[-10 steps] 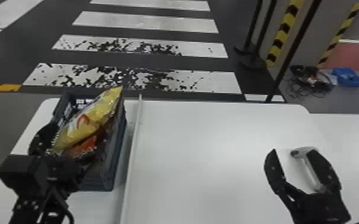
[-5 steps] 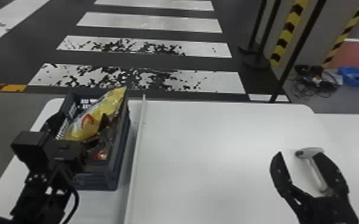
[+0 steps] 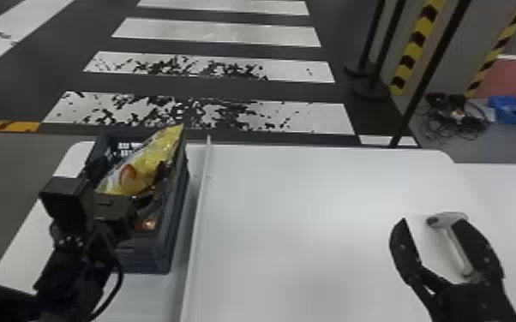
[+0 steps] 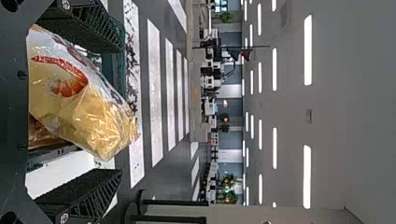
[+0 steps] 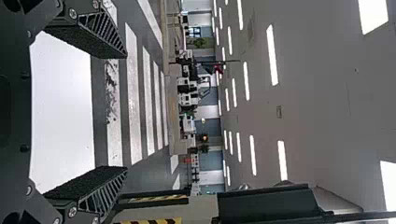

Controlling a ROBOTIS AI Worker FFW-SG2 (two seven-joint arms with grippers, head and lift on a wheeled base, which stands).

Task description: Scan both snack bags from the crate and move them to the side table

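Plainly, the job looks to be at its start. At the left of the head view, the left tool is at the crate, its fingers spread wide with the yellow snack bag between them. The lower finger in the wrist view stands apart from the bag, so I judge it is lined up rather than gripped. That bag leans in the crate, its top end poking above the rim. Farther down the crate, a patch of orange-red packaging peeps out past the tool, likely the second bag.

Right of the crate a pale raised strip runs down the frame, then comes the white bench. Toward the lower right lies the scanner, under the open right tool and not grasped.

So, as I read it, picking up, scanning and moving are all left to do for both bags. More white surface shows at the right edge; whether it is the side bench, I can't tell.
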